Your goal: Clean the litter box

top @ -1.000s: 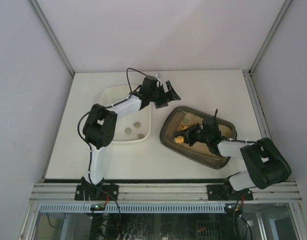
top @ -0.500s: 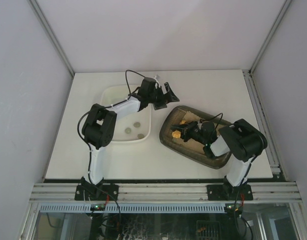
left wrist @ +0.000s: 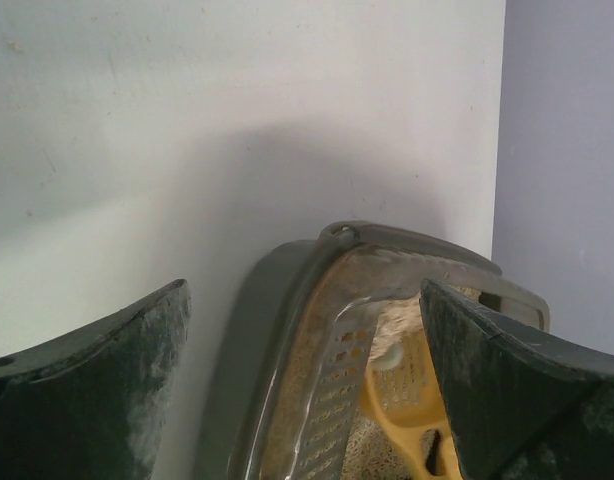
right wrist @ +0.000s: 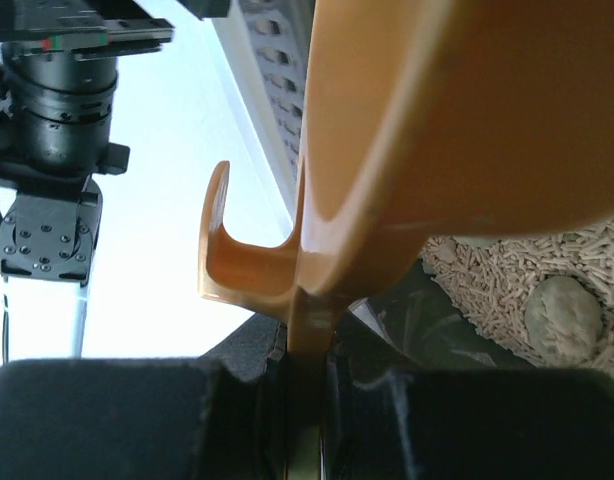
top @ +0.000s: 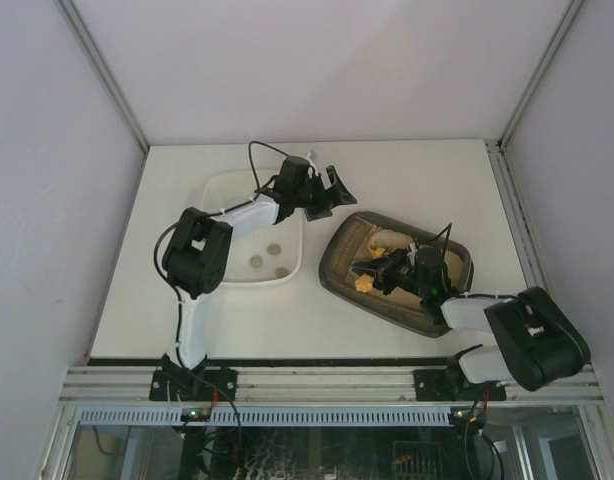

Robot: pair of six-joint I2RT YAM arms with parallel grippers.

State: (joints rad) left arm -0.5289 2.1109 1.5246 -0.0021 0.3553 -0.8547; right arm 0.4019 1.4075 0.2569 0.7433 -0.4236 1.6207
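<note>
Dark litter box (top: 331,268) lies angled on white table (top: 417,180), right of centre, just beside white tub (top: 227,255). Right gripper (top: 385,270) clenched on handle of orange scoop (right wrist: 467,120), scoop above pellet litter inside box. Grey lump (right wrist: 562,310) rests on litter. Three grey pieces (top: 274,250) lie in tub. Left gripper (top: 325,190) spread wide, grasping nothing, hovering between tub and box.

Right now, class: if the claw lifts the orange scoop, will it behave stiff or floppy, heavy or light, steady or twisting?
Probably stiff: the orange scoop holds its moulded curve though the right claw pinches only a thin edge. Likely light, since its plastic wall looks thin. It might pivot, as the grip is narrow and the bowl overhangs.
</note>
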